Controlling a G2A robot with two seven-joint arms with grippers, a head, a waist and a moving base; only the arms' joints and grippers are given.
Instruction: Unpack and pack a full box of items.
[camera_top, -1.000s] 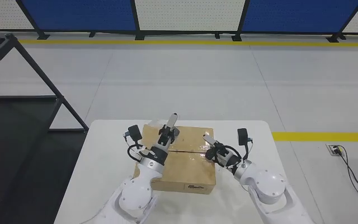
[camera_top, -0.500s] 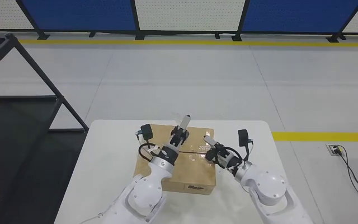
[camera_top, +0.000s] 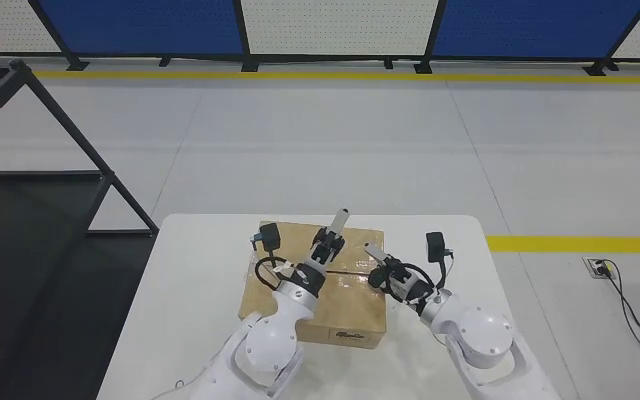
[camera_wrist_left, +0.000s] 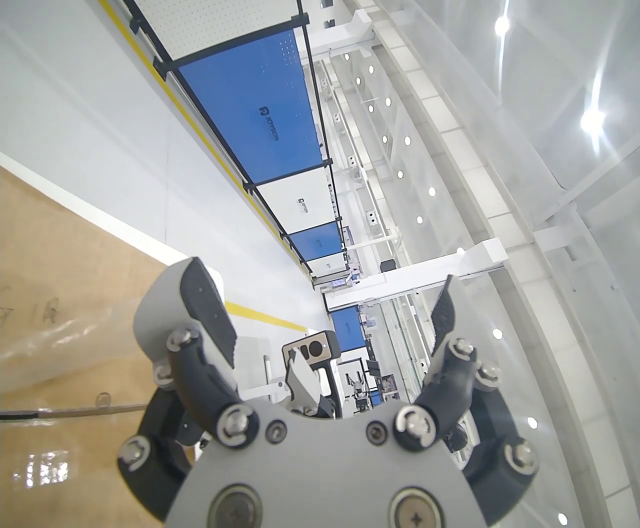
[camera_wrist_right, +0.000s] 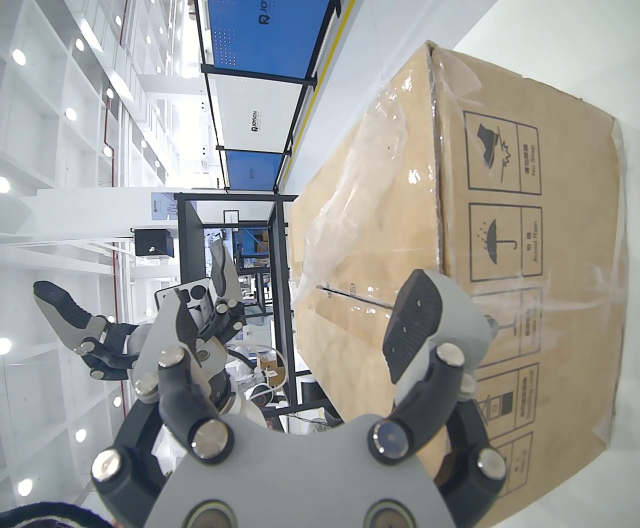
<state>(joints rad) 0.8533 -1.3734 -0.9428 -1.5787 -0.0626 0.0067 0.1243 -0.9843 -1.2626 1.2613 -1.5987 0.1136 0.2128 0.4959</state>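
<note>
Right, my left tool (camera_wrist_left: 325, 290) and right tool (camera_wrist_right: 300, 310) both hang wide open, empty, at the box (camera_top: 345, 300); glossy tape (camera_wrist_right: 350, 240) could make a finger skid and shove it.

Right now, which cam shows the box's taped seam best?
Right wrist view: the cardboard box shows its top seam under clear tape, close but partly behind a finger. Top view has it small and partly covered; left wrist view catches one short stretch.

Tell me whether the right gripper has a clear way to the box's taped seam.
Likely yes: the open right gripper hangs just beside the seam on the box, nothing between them.
</note>
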